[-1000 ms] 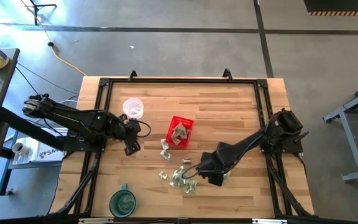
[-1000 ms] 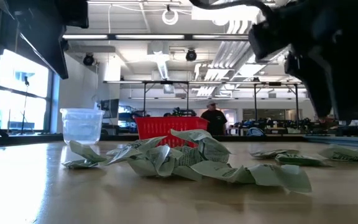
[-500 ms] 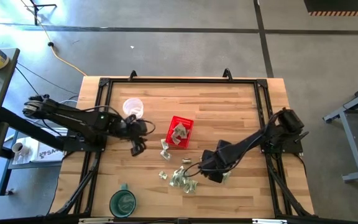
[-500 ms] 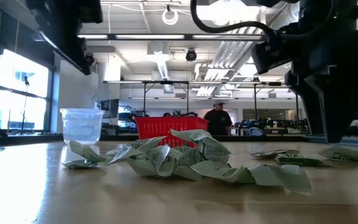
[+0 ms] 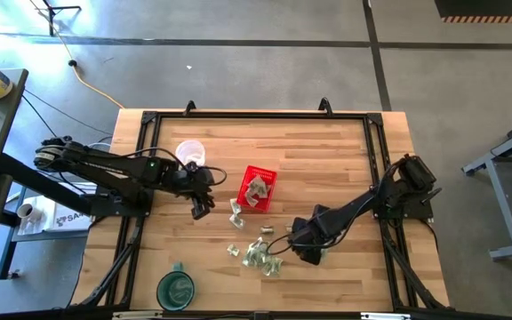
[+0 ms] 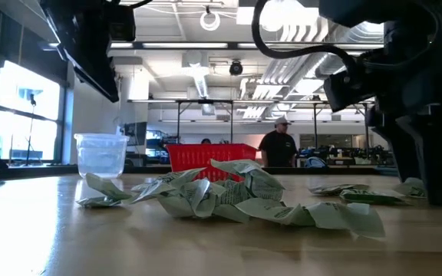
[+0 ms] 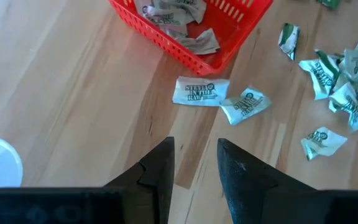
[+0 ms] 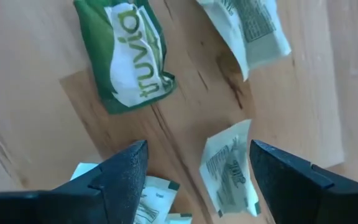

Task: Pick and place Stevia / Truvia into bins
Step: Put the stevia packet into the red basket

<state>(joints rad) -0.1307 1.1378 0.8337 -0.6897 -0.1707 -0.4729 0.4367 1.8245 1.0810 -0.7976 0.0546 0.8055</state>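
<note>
One red basket [image 5: 257, 188] sits just beyond the left gripper [image 5: 201, 209], holding at least three crumpled sachets [image 7: 178, 11]. Two flat sachets [image 7: 200, 91] lie on the wood between that gripper and the basket. Roughly eight more sachets [image 5: 261, 256] are scattered beside the right gripper [image 5: 302, 254]; the exact count cannot be told because they overlap. Directly under the right gripper, about four are visible, one a green Truvia packet [image 8: 129, 52]. One clear plastic cup [image 5: 189, 154]. One round green cup [image 5: 176, 288]. Two robot arms. One person [image 6: 279, 146] stands in the room behind.
</note>
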